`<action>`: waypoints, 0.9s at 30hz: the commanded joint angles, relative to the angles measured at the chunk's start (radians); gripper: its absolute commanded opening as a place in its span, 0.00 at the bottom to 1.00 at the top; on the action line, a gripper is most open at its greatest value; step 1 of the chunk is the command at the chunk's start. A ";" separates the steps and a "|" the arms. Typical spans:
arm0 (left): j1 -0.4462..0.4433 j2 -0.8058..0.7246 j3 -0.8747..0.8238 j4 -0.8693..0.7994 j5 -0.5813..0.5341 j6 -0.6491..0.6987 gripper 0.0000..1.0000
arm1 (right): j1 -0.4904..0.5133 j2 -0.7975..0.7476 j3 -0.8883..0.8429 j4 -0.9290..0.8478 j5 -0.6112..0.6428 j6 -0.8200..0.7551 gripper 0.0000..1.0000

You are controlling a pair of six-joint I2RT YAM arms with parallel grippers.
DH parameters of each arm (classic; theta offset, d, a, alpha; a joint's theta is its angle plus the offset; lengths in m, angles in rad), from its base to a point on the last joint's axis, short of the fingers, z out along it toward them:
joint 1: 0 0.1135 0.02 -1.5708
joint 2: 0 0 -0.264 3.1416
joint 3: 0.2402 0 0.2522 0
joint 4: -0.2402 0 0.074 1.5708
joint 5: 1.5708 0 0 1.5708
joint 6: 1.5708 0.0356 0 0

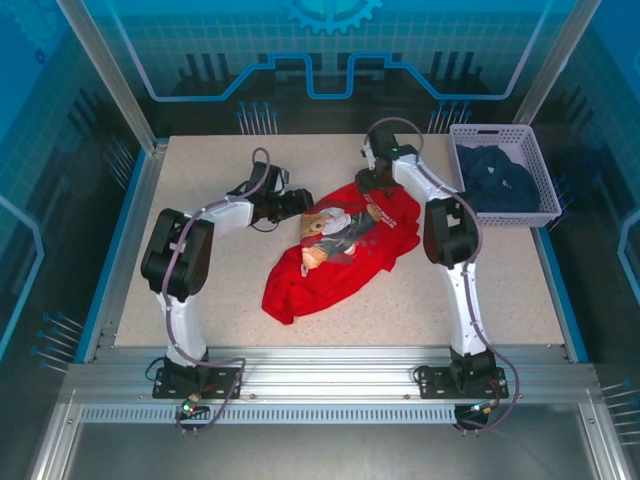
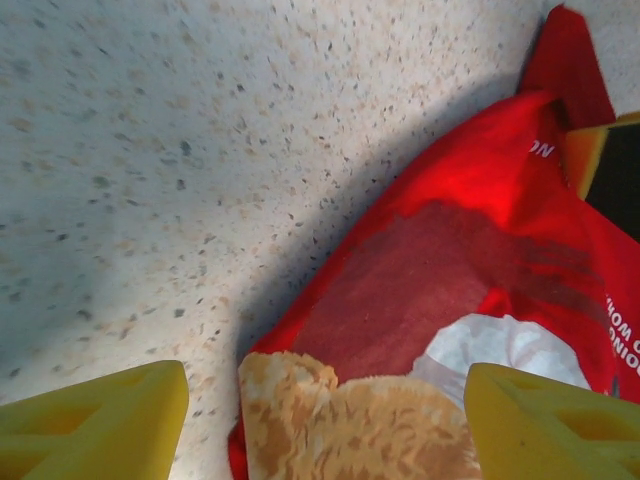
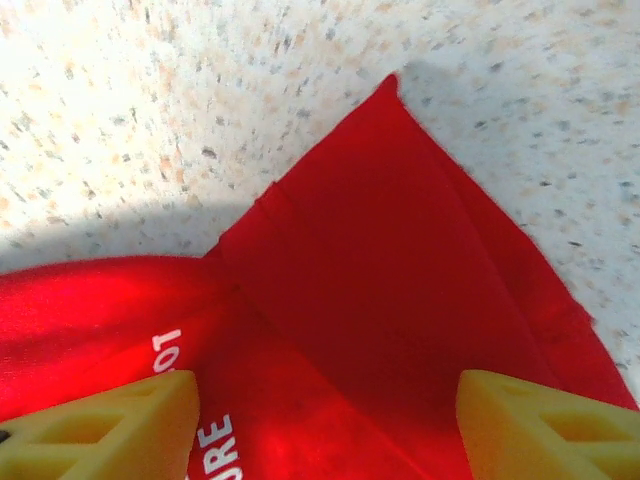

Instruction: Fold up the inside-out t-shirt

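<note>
Red t-shirt (image 1: 335, 262) sits bunched up in the middle of the counter (image 1: 480, 290) from above, teddy-bear print (image 1: 328, 235) face up, sleeves and collar lost in the folds. Left end effector (image 1: 303, 208) is at the shirt's left edge and right end effector (image 1: 374, 200) at its far edge, both plainly visible, dark against the cloth and counter. There's bare counter on every side of the heap, which lies well short of the counter's edges. In the far right corner, a white basket (image 1: 510, 217) has a dark navy garment (image 1: 497, 180) lying inside.

Over to the left wrist: yellow fingers (image 2: 90, 420) spread wide, nothing pinched between them. The tan bear print lies between them, cut off by the bottom edge. Open counter stretches away to the left, and a dark-and-yellow patch at the right edge is hard to make out.

Right wrist: its fingers (image 3: 545, 425) are also spread wide over plain red cloth. A pointed corner of the shirt reaches out onto bare counter. The white lettering (image 3: 165, 355) is clipped and unreadable.
</note>
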 commanded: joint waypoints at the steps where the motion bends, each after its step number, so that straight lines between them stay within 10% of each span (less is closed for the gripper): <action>1: -0.011 0.048 0.047 -0.020 0.088 -0.044 0.74 | 0.019 0.099 0.157 -0.205 0.113 -0.079 0.70; 9: -0.052 0.147 0.083 0.024 0.179 -0.091 0.52 | 0.011 0.202 0.328 -0.254 0.213 -0.126 0.57; 20: -0.038 0.070 0.105 0.063 0.221 -0.083 0.00 | -0.062 0.155 0.345 -0.175 0.186 -0.137 0.00; 27: 0.008 -0.169 0.120 0.013 0.124 0.042 0.00 | -0.070 -0.127 0.185 -0.049 0.083 -0.122 0.00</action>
